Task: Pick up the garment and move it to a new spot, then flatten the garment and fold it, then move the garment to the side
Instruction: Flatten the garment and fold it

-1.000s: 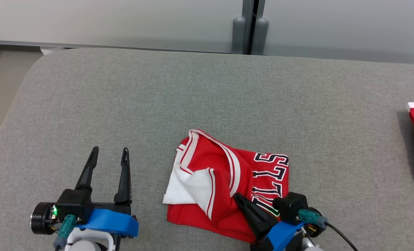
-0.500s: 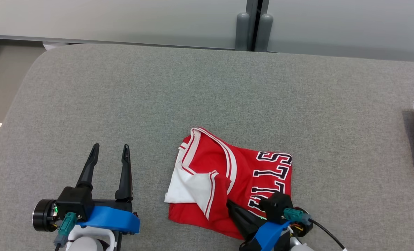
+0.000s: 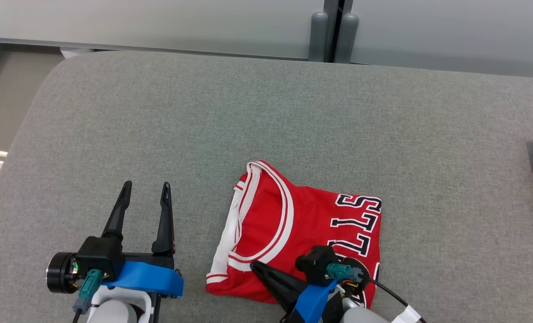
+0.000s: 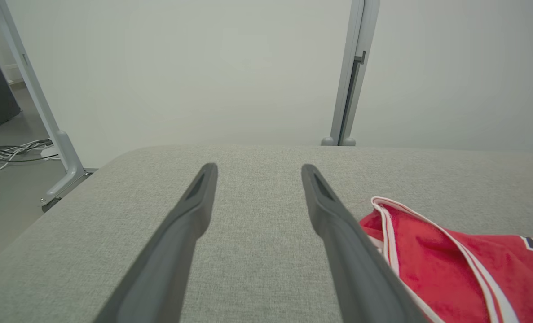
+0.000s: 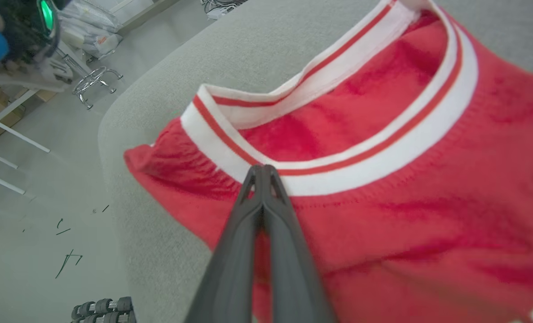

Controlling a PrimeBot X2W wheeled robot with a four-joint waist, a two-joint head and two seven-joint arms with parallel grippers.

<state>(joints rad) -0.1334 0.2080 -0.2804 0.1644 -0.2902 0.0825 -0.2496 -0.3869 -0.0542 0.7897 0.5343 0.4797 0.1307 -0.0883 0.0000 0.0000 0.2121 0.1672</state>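
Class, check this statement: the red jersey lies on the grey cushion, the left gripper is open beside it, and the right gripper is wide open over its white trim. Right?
No. The right gripper is shut, its fingers pressed together at the white trim, as the right wrist view shows. The red jersey does lie on the grey cushion, with the left gripper open beside it.

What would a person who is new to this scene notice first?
The red jersey with white trim and dark letters, lying on the grey padded table near the robot. The right gripper, shut, points at its white collar band, and the left gripper stands open to the jersey's left.
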